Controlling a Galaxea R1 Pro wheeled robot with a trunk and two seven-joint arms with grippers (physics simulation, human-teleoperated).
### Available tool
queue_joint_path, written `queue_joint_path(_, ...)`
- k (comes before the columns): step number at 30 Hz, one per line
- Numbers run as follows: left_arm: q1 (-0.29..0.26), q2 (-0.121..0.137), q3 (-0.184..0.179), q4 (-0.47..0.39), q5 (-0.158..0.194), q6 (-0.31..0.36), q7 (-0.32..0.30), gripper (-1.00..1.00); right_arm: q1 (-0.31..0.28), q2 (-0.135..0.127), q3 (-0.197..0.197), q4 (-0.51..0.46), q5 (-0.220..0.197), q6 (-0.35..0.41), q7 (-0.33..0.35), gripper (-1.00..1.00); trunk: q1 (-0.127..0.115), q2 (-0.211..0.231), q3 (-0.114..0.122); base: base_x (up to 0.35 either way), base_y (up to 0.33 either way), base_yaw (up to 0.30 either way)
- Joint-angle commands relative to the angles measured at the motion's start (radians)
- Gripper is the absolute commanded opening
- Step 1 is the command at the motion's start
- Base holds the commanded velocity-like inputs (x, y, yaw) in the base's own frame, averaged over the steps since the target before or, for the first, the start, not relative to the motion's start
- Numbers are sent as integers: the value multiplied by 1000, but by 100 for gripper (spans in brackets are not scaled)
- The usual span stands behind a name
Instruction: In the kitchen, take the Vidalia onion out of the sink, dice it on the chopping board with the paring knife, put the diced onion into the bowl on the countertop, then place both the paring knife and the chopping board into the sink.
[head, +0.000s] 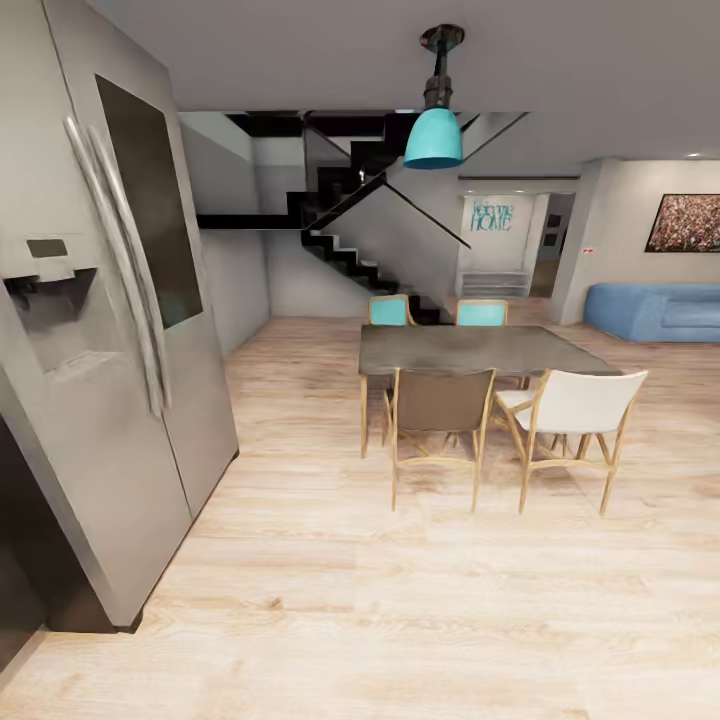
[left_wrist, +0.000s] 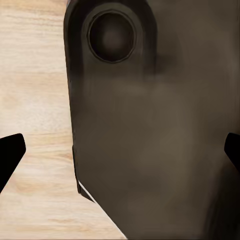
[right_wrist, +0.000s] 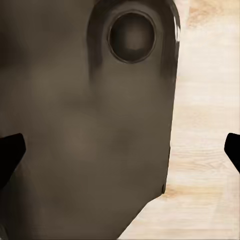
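- Fridge (head: 100, 380) stands over the wood floor (head: 400, 600), dining table (head: 470, 350) with chairs beyond.
- Left end effector (left_wrist: 120, 150) and right end effector (right_wrist: 120, 150) both spread wide, holding nothing, dark robot body (left_wrist: 150, 150) between the fingertips.

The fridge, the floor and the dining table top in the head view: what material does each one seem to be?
The fridge looks like brushed steel: grey, soft sheen, long rounded bar handles. The floor looks like pale wood planks with a matt finish, showing grain and plank seams; it could be laminate. The dining table top is dark mottled grey, perhaps stone or concrete; its legs look like light wood.
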Motion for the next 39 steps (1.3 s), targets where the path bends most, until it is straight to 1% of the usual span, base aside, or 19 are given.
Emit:
queue_joint_path(1,3,4,3,0,0,-1,2,100,-6,6,2,-6,0,-6,-4,100,0,0,0,0,0,0)
queue_joint_path(5,3,4,3,1,-1,-1,2,100,-16,28,3,-23,1,-4,-7,100,0,0,0,0,0,0)
queue_joint_path(8,3,5,3,-2,-1,-6,2,100,-16,36,2,-23,1,4,-9,100,0,0,0,0,0,0)
queue_joint_path(12,2,7,3,-3,-2,-15,2,100,-17,36,1,-23,0,4,-9,100,0,0,0,0,0,0)
queue_joint_path(23,2,11,6,-4,-2,-74,2,100,-17,41,1,-23,-4,-57,-8,100,0,0,0,0,0,0)
queue_joint_path(27,2,10,7,-27,1,-97,3,100,-17,43,0,-25,-6,-79,-4,100,0,0,0,0,0,0)
queue_joint_path(33,1,34,10,-61,7,-130,4,100,-17,40,-1,-59,-3,-113,-11,100,0,0,0,0,0,0)
queue_joint_path(34,1,35,10,-303,7,-172,4,100,-17,40,-1,-264,-2,-189,-12,100,0,0,0,0,0,0)
queue_joint_path(35,2,35,10,-326,7,-172,5,100,-17,39,-1,-300,-1,-188,-15,100,0,0,0,0,0,0)
queue_joint_path(36,2,36,10,-372,7,-172,5,100,-17,38,-2,-367,0,-187,-22,100,0,0,0,0,0,0)
queue_joint_path(37,2,36,11,-394,7,-172,5,100,-17,38,-2,-399,0,-187,-26,100,0,0,0,0,0,0)
queue_joint_path(38,2,36,11,-438,7,-172,6,100,-17,38,-2,-455,1,-186,-39,100,0,0,0,0,0,0)
queue_joint_path(39,2,37,11,-458,8,-172,6,100,-17,37,-2,-480,1,-186,-45,100,0,0,0,0,0,0)
